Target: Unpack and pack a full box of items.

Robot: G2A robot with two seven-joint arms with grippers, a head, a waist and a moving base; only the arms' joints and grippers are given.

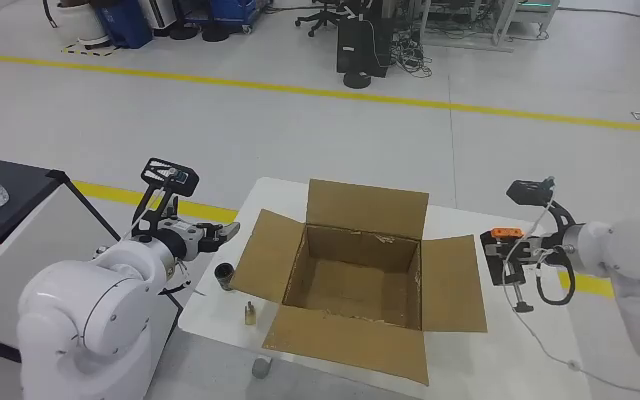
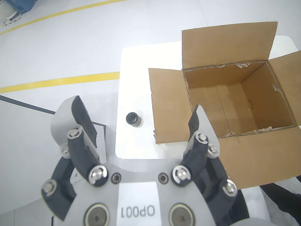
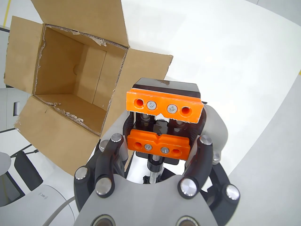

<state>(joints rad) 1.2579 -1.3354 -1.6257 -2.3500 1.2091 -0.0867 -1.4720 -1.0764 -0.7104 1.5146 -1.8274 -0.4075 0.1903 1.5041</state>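
An open cardboard box (image 1: 355,275) stands mid-table with all flaps folded out; only its bare cardboard floor (image 2: 235,104) shows inside. My left gripper (image 1: 225,233) hangs open above the table's left edge, with nothing between its fingers (image 2: 138,105). Below it a short black cylinder (image 2: 134,119) stands upright on the table (image 1: 224,273). My right gripper (image 3: 164,128) is shut on a black vise with orange jaw blocks (image 3: 164,105), held above the table just right of the box's right flap (image 1: 500,250).
A small yellowish bottle (image 1: 249,314) stands by the box's front-left corner, partly under the left flap (image 2: 160,142). The white table (image 1: 300,200) is bare behind and right of the box. A black-framed white stand (image 1: 30,200) sits left of the table.
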